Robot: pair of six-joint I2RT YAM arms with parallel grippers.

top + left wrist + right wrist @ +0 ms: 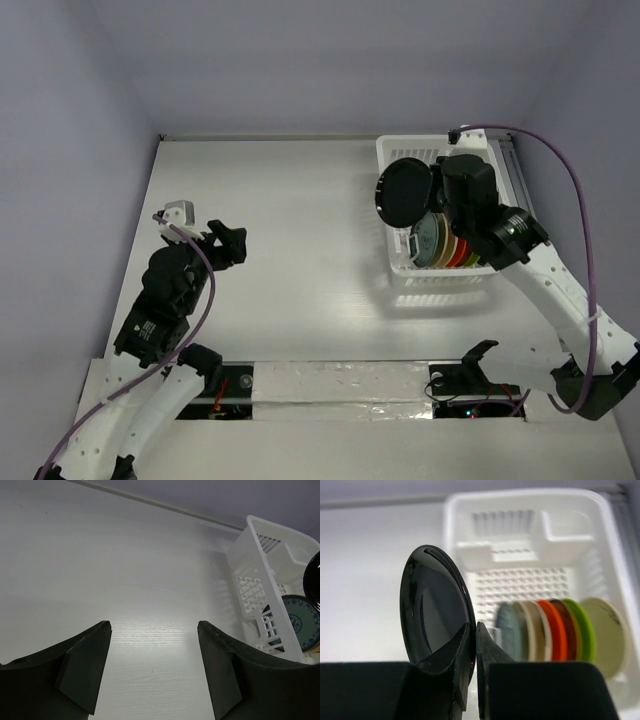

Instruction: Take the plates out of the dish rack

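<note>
Above slotted rack (445, 278), glossy round black plate (403, 192)

We see bright, even light from above. The white bench (150, 630) has a soft glare in the left wrist view. The dish rack (450, 278) throws a faint shadow. In the right wrist view the coloured plates (555, 630) are blurred, the black plate (432, 610) sharp.

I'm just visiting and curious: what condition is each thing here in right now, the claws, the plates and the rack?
left claw: open, holding nothing.
right claw: shut on the rim of the black plate.
black plate: gripped, standing on edge, out of the row.
other plates: on edge in a row inside the dish rack.
dish rack: partly loaded.
</note>
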